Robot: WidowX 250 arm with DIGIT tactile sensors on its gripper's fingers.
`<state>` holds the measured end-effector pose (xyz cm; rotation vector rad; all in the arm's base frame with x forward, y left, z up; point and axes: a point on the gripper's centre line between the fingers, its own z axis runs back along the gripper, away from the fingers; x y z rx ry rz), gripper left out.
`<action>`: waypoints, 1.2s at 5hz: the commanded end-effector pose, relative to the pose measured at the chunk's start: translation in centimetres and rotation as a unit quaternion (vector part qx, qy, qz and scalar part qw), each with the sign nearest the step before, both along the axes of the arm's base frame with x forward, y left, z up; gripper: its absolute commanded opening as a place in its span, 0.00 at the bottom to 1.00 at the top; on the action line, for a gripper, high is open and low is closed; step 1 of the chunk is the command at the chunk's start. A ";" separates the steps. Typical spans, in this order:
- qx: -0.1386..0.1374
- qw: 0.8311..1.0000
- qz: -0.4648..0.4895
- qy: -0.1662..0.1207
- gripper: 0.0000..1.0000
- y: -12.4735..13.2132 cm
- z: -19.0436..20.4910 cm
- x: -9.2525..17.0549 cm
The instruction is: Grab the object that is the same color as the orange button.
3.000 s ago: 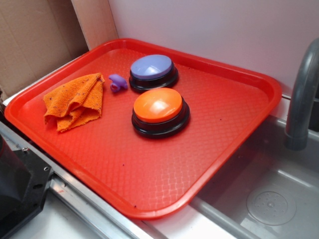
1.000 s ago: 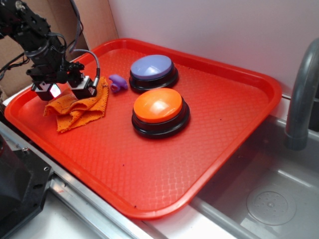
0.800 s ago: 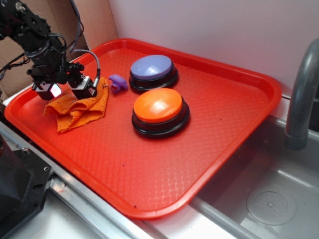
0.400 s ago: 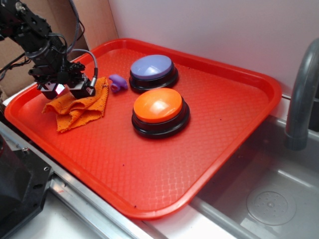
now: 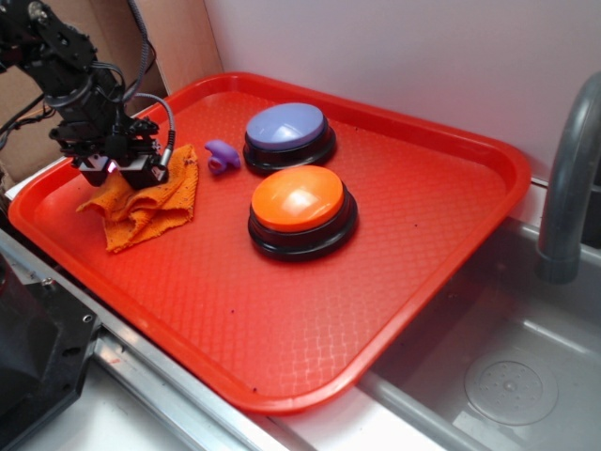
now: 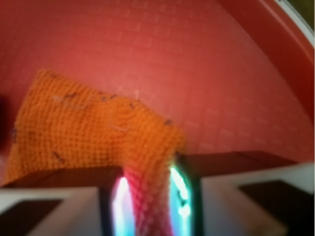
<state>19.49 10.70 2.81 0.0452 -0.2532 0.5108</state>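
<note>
Claw [image 5: 120,171] position: low over the left end of the red tray [image 5: 451,150], directly on top of the orange rag [image 5: 150,209]. In the wrist view the claw [image 6: 147,196] shows two pale fingers [image 6: 74,206] with a narrow gap between them, and a raised ridge of the orange rag [image 6: 88,132] runs up into that gap. The jaws stand nearly closed, pinching this fold of fabric; both inner finger faces touch the cloth and glow with coloured light.

Rag appearance: small woven orange cloth, coarse visible weave, frayed edges, scattered tiny dark specks. It lies crumpled in folds, with one corner pointing toward the near edge of the tray. The part under the claw is bunched upward, while the remainder rests flat on the textured tray surface.

Rag location: left portion of the tray, near the left rim, well apart from the orange button [image 5: 300,209]. The orange button, a glossy dome on a black base, sits near the tray centre. A purple button [image 5: 286,132] of the same shape stands just behind it, toward the back rim. A small purple piece [image 5: 221,155] lies between the rag and the purple button, just beside the rag's far edge and not touching the claw
</note>
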 end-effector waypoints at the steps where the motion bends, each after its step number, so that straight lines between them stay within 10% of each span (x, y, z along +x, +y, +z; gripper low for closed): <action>1: 0.041 0.999 -0.015 0.007 0.00 0.3 3.3 -0.1; 4: -0.026 0.993 -0.108 0.028 0.00 -8.2 14.2 -1.3; 6: -0.027 0.987 -0.157 0.032 0.00 -14.1 14.2 -1.2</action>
